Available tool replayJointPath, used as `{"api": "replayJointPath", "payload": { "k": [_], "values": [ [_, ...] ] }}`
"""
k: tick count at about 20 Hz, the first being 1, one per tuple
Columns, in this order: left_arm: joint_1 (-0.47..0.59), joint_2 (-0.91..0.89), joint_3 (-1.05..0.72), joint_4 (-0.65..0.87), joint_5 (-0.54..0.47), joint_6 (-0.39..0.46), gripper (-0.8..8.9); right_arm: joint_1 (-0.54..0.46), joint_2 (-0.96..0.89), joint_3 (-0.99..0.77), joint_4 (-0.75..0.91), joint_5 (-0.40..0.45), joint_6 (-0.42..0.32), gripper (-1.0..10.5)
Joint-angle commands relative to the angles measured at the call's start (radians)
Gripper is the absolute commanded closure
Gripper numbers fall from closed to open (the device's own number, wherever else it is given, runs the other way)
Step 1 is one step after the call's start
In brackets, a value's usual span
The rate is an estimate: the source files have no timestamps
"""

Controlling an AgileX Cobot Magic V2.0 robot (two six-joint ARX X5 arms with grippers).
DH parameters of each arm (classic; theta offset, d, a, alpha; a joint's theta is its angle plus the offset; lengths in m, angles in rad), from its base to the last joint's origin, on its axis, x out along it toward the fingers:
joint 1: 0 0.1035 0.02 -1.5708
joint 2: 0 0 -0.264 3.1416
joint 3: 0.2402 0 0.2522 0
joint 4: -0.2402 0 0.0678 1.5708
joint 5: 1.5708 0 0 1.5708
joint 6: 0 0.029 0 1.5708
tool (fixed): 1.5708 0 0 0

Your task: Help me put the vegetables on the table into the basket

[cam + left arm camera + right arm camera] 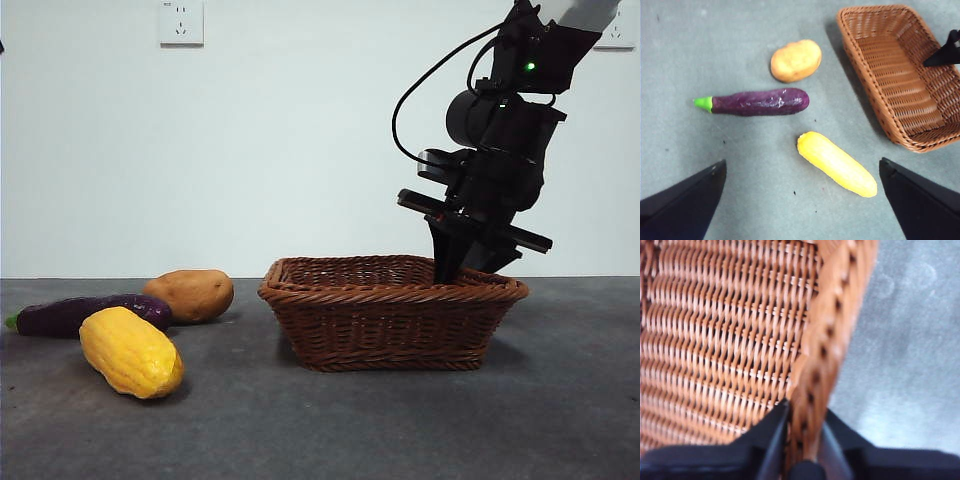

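Basket (392,312) sitting empty on table (560,420); corn (131,351), eggplant (80,314), potato (190,294) all lying beside it, none loaded yet. Right gripper (805,440) pinching basket's side wall (probably steadying it). Left gripper (800,200) hovering above vegetables, jaws spread wide, gripping nothing.
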Motion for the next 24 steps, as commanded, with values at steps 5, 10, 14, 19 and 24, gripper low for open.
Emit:
{"api": "replayJointPath", "payload": {
  "k": [5,10,14,19,24],
  "values": [
    [-0.033,0.081,0.002,0.007,0.005,-0.115,1.46,0.002,-0.058,0.005,0.023,0.005,0.011,9.6],
    [-0.164,0.229,0.002,0.081,-0.003,-0.283,1.54,0.0,-0.314,0.011,0.005,0.009,-0.042,9.6],
    [-0.264,0.409,0.004,0.165,-0.069,-0.403,1.54,0.0,-0.533,0.011,-0.019,0.008,-0.044,9.6],
    [-0.297,0.639,0.084,0.159,-0.113,-0.497,1.54,0.0,-0.724,0.011,-0.083,0.0,-0.048,9.6],
    [-0.347,0.79,0.205,0.073,-0.165,-0.53,1.54,0.0,-0.779,0.01,-0.15,0.001,-0.077,9.6]
  ]
}}
